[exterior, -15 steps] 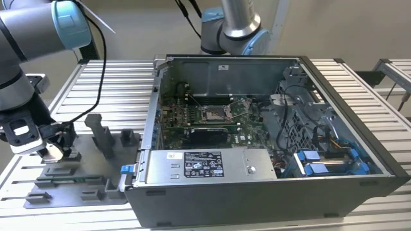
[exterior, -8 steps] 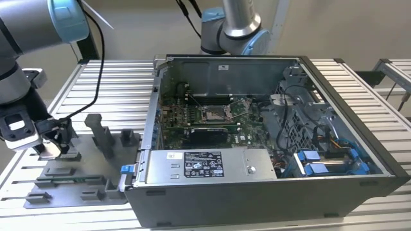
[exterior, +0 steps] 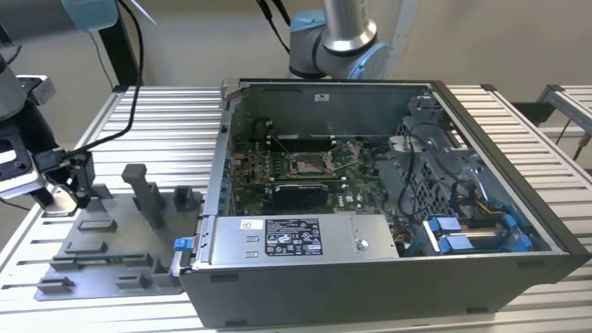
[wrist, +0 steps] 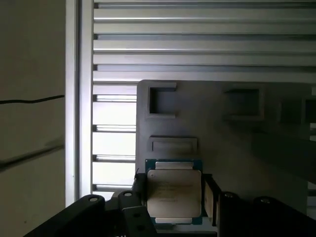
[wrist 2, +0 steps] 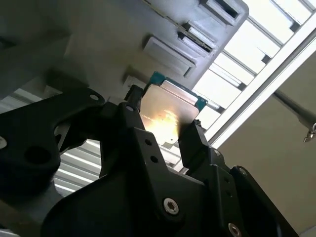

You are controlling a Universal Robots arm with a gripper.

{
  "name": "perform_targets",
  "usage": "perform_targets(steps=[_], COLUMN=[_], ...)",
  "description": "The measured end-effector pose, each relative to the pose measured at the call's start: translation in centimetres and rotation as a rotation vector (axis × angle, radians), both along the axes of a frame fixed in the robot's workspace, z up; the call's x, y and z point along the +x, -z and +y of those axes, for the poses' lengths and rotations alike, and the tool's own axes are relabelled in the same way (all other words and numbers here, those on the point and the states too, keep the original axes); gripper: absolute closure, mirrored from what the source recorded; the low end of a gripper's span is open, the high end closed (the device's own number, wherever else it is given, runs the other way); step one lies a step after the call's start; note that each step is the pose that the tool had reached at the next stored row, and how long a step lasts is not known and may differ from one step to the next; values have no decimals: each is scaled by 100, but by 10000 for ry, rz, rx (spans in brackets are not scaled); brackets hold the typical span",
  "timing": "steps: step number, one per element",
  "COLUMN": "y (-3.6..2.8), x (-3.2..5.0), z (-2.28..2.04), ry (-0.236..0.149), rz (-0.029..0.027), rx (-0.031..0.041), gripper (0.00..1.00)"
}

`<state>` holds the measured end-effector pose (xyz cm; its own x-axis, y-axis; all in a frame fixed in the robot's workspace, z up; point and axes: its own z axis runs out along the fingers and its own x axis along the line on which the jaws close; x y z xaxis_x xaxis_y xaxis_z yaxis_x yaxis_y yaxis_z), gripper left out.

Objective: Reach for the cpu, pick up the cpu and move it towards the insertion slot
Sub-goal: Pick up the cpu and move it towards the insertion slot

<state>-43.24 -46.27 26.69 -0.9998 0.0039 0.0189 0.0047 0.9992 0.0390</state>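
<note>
The cpu [wrist: 174, 193] is a small silvery square chip with a teal edge, and it sits between the two black fingers of my gripper [wrist: 175, 196], which are shut against its sides. In the second wrist view the cpu [wrist 2: 170, 106] glints between the fingers [wrist 2: 193, 143], just off the grey tray [wrist 2: 113, 34]. In the exterior view my gripper [exterior: 61, 200] hangs over the far corner of the grey tray [exterior: 111, 267] on the exterior view's left. The insertion slot [exterior: 311, 164], a metal-framed socket on green board, lies inside the open computer case well to the exterior view's right.
Grey posts [exterior: 141, 189] and blocks rise from the tray between my gripper and the case wall [exterior: 220, 173]. A power supply box [exterior: 301, 239] fills the case's near side. Cables and blue clips [exterior: 467, 232] crowd its right. A second arm's base [exterior: 333, 41] stands behind the case.
</note>
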Motion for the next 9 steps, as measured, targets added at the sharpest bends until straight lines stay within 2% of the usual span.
perform_targets(steps=[9], y=[-18], x=[0], z=[0], ry=[2], rz=[4], rx=[3], gripper=[100])
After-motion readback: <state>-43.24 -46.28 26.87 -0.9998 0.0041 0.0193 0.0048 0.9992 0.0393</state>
